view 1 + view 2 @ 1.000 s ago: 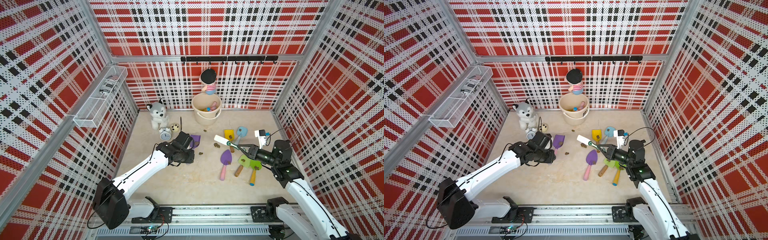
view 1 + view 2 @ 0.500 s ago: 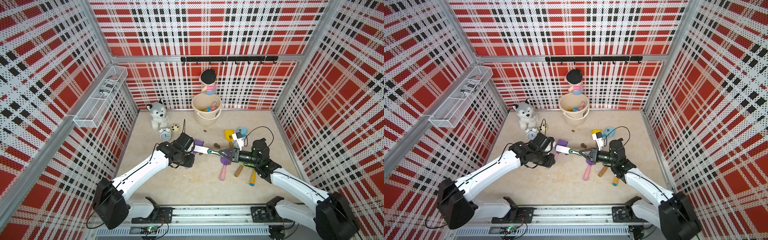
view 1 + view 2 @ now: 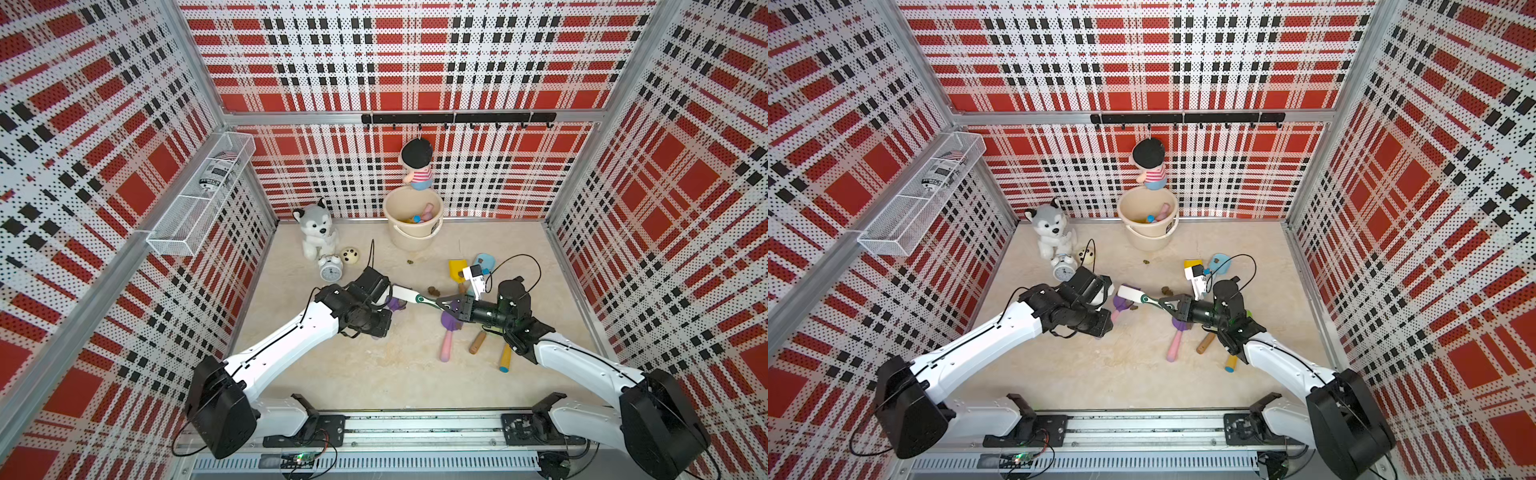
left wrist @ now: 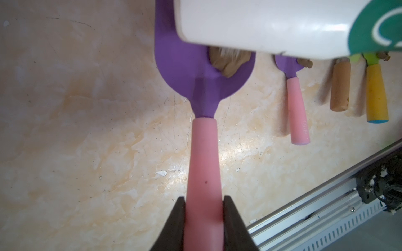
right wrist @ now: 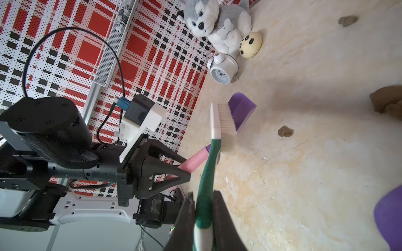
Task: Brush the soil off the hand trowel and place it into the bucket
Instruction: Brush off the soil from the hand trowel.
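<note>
**Brush laid across the blade, soil lump right under it**

The hand trowel (image 4: 203, 87) is held low over the middle of the floor (image 3: 374, 374). Its pink handle is pinched at the butt end by the left gripper (image 4: 204, 200), whose jaws are pressed tight on either side. The blade is a flat-ended purple scoop, and the handle a smooth pink sleeve that widens toward the butt. One tan-brown lump of soil (image 4: 228, 64) is seen on the blade, near its shoulder.

And here is the brush (image 5: 226, 123), white-backed and green-handled, clamped in the right gripper (image 5: 203, 195). It is reached in from 3 o'clock and laid across the blade. The bristles appear to be on the lump, though most of the contact is hidden by the brush back.

The trowel is judged light and stiff, its blade slick enough for soil to be swept clear, its handle soft-skinned and grippy. The handle is the place to be taken, well back, so the blade is left free for the bristles. The bucket (image 3: 409, 241) is found at 12 o'clock, at the far edge of the floor, with coloured handles showing inside.
</note>
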`<state>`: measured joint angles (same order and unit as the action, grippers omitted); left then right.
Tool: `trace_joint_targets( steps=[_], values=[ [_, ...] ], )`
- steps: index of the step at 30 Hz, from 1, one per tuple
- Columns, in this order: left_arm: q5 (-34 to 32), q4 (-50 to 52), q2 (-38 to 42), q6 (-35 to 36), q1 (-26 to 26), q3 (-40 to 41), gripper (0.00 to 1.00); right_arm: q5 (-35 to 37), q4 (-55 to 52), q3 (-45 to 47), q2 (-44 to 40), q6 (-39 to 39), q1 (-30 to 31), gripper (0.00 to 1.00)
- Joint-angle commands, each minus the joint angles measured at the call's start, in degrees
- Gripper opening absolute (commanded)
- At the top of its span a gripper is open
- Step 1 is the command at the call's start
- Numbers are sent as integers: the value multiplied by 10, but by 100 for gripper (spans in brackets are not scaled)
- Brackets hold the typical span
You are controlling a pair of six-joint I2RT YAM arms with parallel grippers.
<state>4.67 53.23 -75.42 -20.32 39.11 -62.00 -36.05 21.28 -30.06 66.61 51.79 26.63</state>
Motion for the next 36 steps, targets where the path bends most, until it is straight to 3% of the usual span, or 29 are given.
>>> trace_joint_targets(
  steps=[1, 4, 10, 15, 23, 32, 36],
  values=[
    [4, -12, 6, 5, 4, -11, 0, 46, -38, 2, -35, -19, -16, 0],
    [4, -14, 5, 4, 8, -10, 0, 51, -59, -12, -57, -33, -18, 0],
    [-6, -15, -1, 4, 11, -12, 0, -49, -8, -18, -52, -33, 8, 0],
    [-10, -16, 1, 0, 14, -20, 0, -75, -8, -11, -17, -30, 31, 0],
    [-9, -16, 2, 1, 18, -20, 0, 23, -73, -14, -20, -40, 26, 0],
    [-34, -10, 0, 1, 31, -23, 0, 34, -77, 6, -34, 11, -37, 0],
    [-38, -9, -1, 1, 33, -26, 0, 42, -95, 2, -51, -2, -48, 0]
  ],
)
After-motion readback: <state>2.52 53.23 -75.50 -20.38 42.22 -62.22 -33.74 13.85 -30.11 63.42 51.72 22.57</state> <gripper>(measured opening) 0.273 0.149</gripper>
